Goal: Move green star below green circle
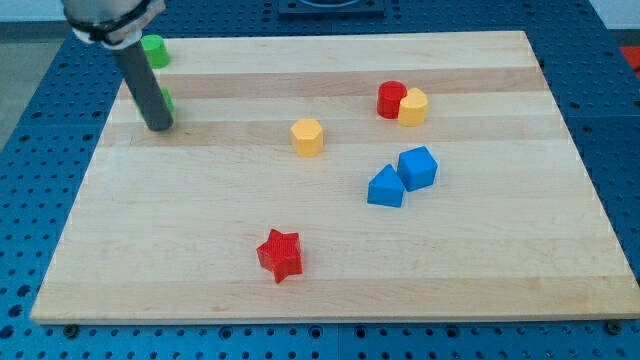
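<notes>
- Camera view: we had our tip [160, 126] planted in the upper left of the frame, on the wooden surface [200, 280].
- We carried no gripper, only the bare rod, so nothing was held or clamped; the tip could only press against a block's side.
- The green circle [153, 50] sat at the top left edge of the surface, beyond the rod's tip and just right of its shaft.
- The green star [167, 99] showed only as a green sliver at the rod's right side, touching or nearly touching it; its star shape was mostly hidden, so we could not confirm its outline.
- In our judgement the star already lay a little below the circle, just to its right, though whether the placement was finished we could not say.
- We expected the star to be light, rigid and quick to slide on the smooth wood; its points would make it spin under an off-centre push, so contact belonged on a flat notch facing the direction of travel.
- Elsewhere lay a yellow block [308, 136] near the middle, a red cylinder [390, 99] touching a second yellow block [413, 106] at upper right, a blue triangle [385, 187] beside a blue block [418, 167], and a red star [280, 254] low in the frame, all well apart from our tip.
</notes>
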### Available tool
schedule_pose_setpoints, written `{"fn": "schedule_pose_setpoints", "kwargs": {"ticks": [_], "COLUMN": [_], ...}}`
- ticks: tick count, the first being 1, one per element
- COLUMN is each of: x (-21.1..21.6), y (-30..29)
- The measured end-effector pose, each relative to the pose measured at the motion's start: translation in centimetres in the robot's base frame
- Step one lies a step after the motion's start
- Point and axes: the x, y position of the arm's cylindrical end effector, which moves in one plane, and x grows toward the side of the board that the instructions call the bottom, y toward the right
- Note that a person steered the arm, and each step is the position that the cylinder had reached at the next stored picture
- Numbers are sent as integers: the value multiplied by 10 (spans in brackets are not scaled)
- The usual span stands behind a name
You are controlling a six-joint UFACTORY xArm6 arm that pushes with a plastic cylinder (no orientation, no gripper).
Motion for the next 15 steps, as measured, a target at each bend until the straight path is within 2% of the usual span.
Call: {"fn": "schedule_pose_setpoints", "kwargs": {"ticks": [3,4,5,6,9,12,15], "x": [-52,-53,-29,-23,-55,-48,-73], "y": [-2,-2,3,-5,-22,-32,-36]}}
